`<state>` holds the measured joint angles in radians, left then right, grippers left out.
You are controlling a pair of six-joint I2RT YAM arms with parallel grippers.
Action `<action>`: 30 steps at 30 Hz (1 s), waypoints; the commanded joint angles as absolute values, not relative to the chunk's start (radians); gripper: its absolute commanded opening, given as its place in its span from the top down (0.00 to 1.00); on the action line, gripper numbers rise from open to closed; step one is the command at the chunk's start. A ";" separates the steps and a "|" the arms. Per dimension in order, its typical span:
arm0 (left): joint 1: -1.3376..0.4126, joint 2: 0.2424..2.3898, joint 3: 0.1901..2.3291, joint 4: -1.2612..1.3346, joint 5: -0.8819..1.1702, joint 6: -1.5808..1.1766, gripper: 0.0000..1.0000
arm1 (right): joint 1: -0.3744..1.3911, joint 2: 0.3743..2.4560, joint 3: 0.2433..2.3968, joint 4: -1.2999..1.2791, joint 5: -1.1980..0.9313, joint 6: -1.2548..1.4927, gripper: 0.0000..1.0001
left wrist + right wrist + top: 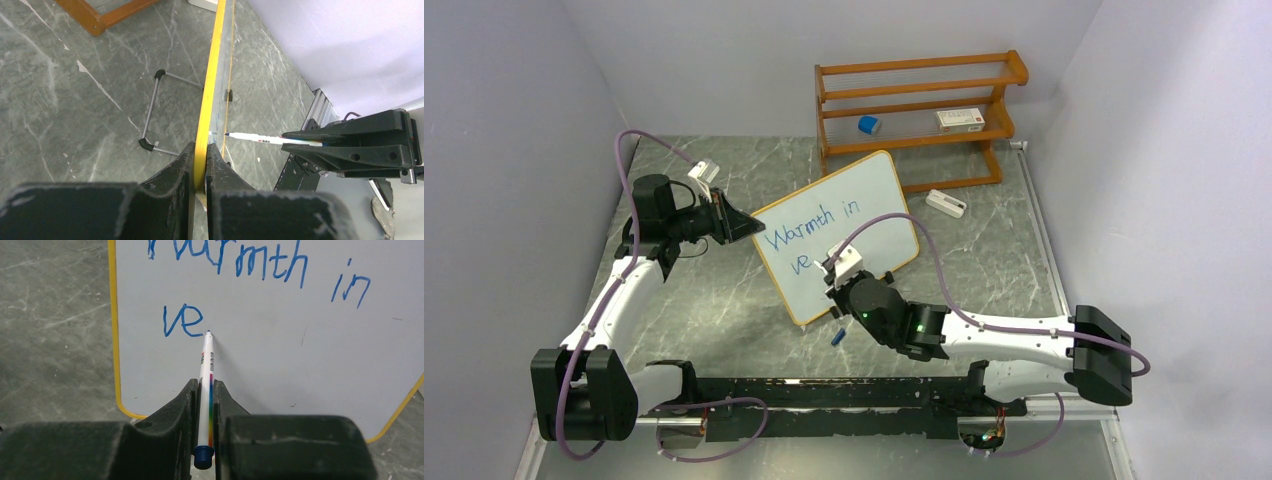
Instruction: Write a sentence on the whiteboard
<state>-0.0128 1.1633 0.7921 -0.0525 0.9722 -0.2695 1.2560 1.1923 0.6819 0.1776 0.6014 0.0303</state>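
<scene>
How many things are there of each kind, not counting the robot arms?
white rectangular whiteboard with orange-yellow frame: 1
orange wooden shelf rack: 1
white marker pen with blue tip: 1
small white boxes: 2
small blue pieces: 2
Total: 7

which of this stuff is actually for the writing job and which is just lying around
For the job: whiteboard, blue writing, marker, left hand clamping the board's edge, right hand holding the marker.

Lying about: wooden rack, blue block and white box on it, white bar, blue cap.
</scene>
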 commanded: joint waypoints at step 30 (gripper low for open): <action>-0.002 1.177 0.785 -0.095 0.887 -0.226 0.95 | 1.187 1.231 0.714 0.259 0.578 -0.002 1.00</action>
<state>-0.0128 1.1633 0.7921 -0.0525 0.9691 -0.2695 1.2049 1.2198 0.6926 0.2718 0.5327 -0.0113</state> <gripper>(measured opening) 0.130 0.157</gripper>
